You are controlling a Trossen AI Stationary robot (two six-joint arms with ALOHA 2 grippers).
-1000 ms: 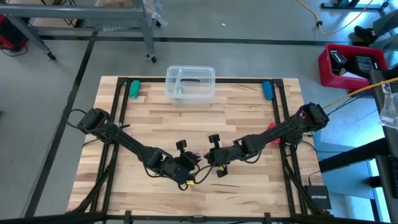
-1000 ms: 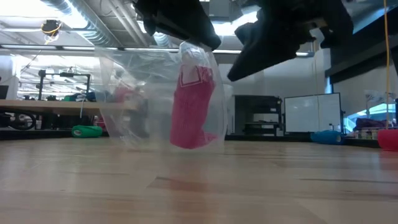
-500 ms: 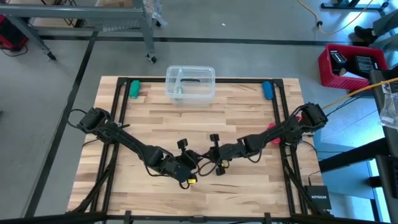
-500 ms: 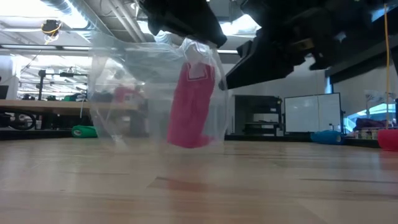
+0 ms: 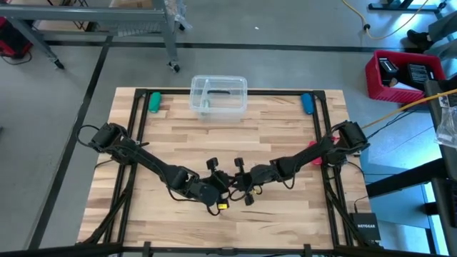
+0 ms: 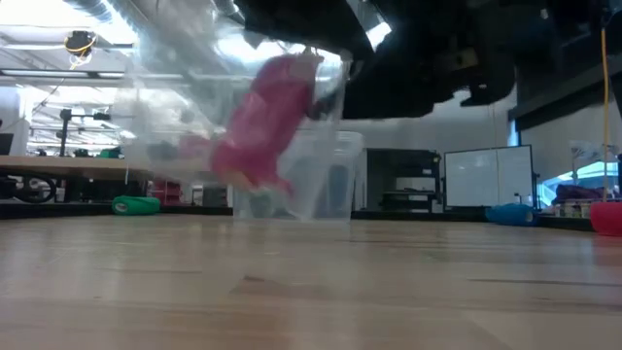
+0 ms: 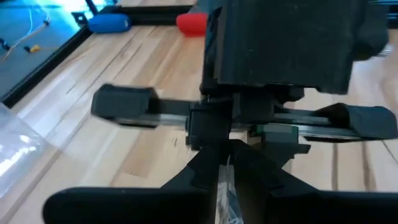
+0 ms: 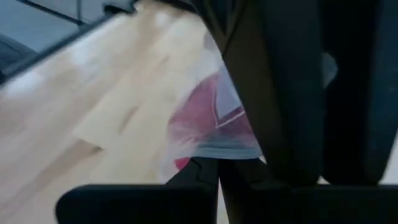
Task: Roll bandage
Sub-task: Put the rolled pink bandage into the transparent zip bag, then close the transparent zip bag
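The pink bandage roll (image 6: 262,122) sits inside a crumpled clear plastic wrapper (image 6: 185,126), lifted clear of the table and tilted. It also shows in the right wrist view (image 8: 205,115). My left gripper (image 5: 220,189) and my right gripper (image 5: 238,187) meet tip to tip near the middle of the table, toward its near edge. Both are shut on the wrapper's top. In the left wrist view my left gripper (image 7: 225,180) faces the right arm's gripper head close in front of it. My left gripper pinches a thin bunched strip of the clear wrapper (image 7: 225,193) between its two shut fingers. The wrapper hangs clear of the table below the fingers. My right gripper pinches the wrapper's edge (image 8: 214,152) between its shut fingers, just beside the pink roll. The roll hangs tilted inside the wrapper, clear of the table.
A clear plastic box (image 5: 218,96) stands at the far edge. A green roll (image 5: 153,101) lies at the far left, a blue one (image 5: 307,103) at the far right. A small red object (image 5: 313,153) lies by the right edge.
My right gripper has moved toward the table's left, up against my left gripper. The wrapper with the pink roll has gone from hanging upright to tilted: its lower end has swung up and toward the table's left.
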